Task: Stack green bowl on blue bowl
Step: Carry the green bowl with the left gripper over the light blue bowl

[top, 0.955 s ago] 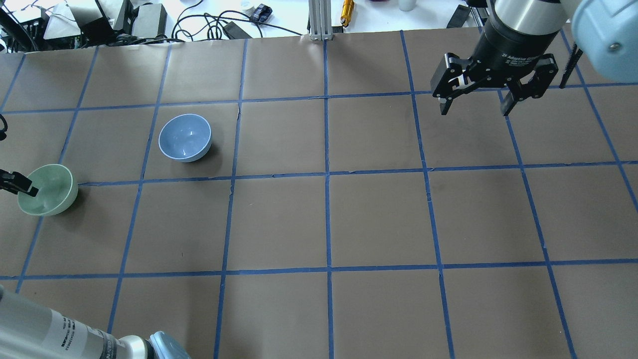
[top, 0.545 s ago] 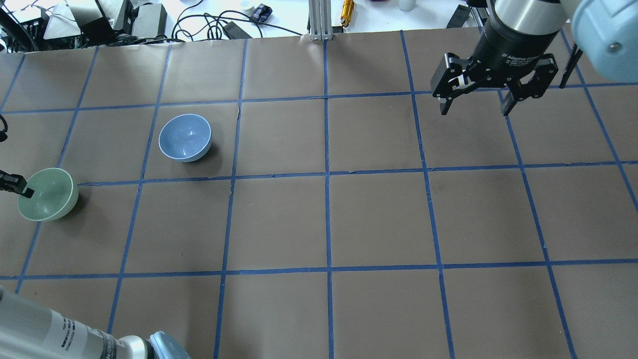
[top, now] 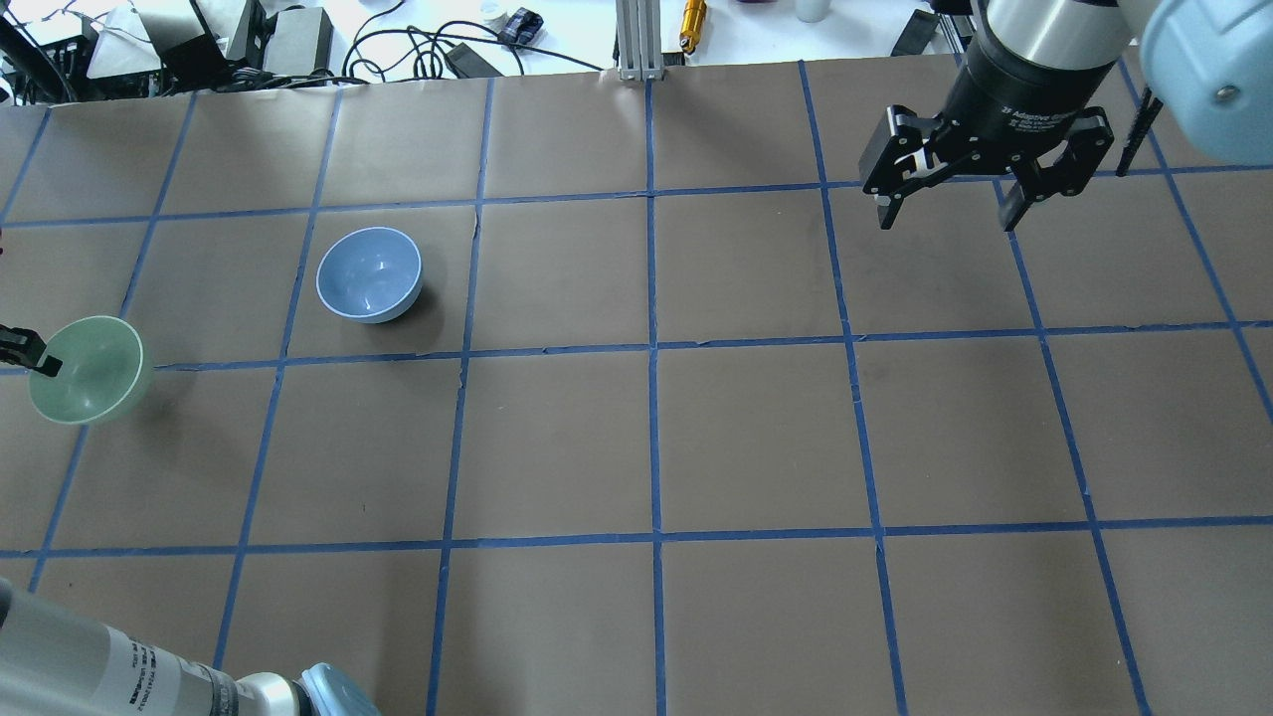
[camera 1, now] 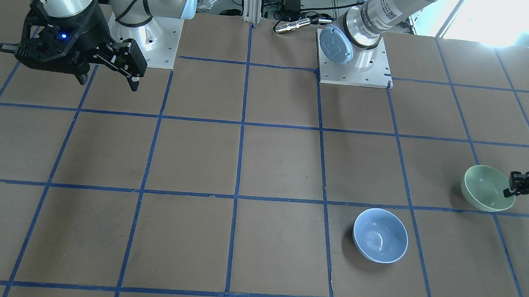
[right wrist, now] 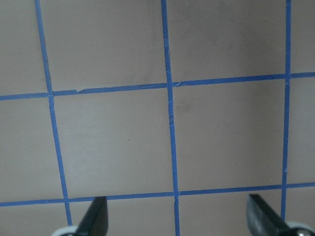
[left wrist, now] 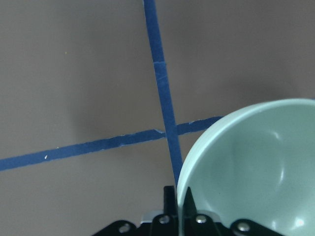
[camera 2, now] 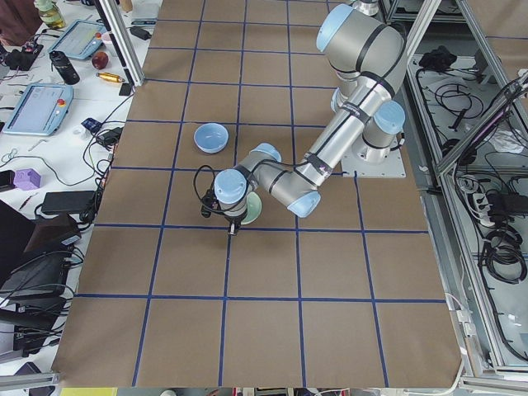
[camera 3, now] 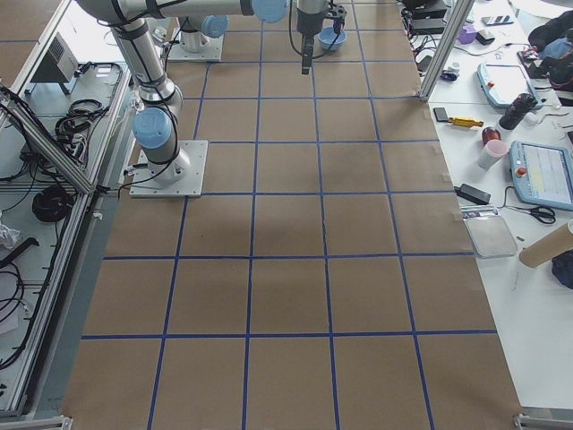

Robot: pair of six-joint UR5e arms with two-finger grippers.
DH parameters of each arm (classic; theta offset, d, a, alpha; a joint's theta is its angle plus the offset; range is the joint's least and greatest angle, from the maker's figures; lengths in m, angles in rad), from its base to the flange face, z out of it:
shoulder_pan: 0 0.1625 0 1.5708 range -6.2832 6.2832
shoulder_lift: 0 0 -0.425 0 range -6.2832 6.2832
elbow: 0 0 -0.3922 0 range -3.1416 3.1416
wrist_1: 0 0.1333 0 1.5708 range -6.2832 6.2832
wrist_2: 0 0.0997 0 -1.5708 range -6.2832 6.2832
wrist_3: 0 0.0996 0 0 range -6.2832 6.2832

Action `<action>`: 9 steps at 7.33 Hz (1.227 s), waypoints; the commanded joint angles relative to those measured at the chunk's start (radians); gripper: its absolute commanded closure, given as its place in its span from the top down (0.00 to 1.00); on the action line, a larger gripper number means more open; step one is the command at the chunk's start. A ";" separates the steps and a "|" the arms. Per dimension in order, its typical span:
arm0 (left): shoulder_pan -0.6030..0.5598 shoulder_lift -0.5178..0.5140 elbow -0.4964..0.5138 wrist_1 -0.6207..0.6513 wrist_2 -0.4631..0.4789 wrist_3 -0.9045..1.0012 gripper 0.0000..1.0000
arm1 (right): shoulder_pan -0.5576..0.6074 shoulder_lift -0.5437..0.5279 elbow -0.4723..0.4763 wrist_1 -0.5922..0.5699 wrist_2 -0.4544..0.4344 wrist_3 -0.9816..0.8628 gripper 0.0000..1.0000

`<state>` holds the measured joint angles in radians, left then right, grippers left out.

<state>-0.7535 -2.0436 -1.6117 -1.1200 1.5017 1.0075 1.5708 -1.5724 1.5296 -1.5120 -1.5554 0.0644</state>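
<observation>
The green bowl is at the table's far left, tilted, with its shadow set off to the right. My left gripper is shut on its rim and holds it just above the table. The left wrist view shows the rim pinched between the fingers. It also shows in the front-facing view with the gripper at its edge. The blue bowl stands upright and empty on the table, one grid square away to the far right of the green one. My right gripper is open, empty and high over the far right.
The brown table carries a blue tape grid. Cables and power boxes lie beyond its far edge. An aluminium post stands at the far middle. The right wrist view holds only bare grid.
The green bowl, in my left gripper, has risen and shifted slightly left; its shadow has separated from it. The right arm and the blue bowl have not moved.
</observation>
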 commanded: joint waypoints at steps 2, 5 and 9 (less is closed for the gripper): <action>-0.183 0.072 0.018 -0.035 -0.003 -0.076 0.06 | 0.000 0.000 0.000 0.001 0.000 0.000 1.00; -0.351 0.137 0.022 -0.046 -0.005 -0.238 0.06 | 0.000 0.000 0.000 0.000 0.000 0.000 1.00; -0.450 0.092 0.049 -0.050 -0.052 -0.470 0.06 | 0.000 0.000 0.000 0.001 0.000 0.000 1.00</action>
<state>-1.1773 -1.9384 -1.5646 -1.1699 1.4562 0.6071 1.5708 -1.5723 1.5296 -1.5110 -1.5555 0.0644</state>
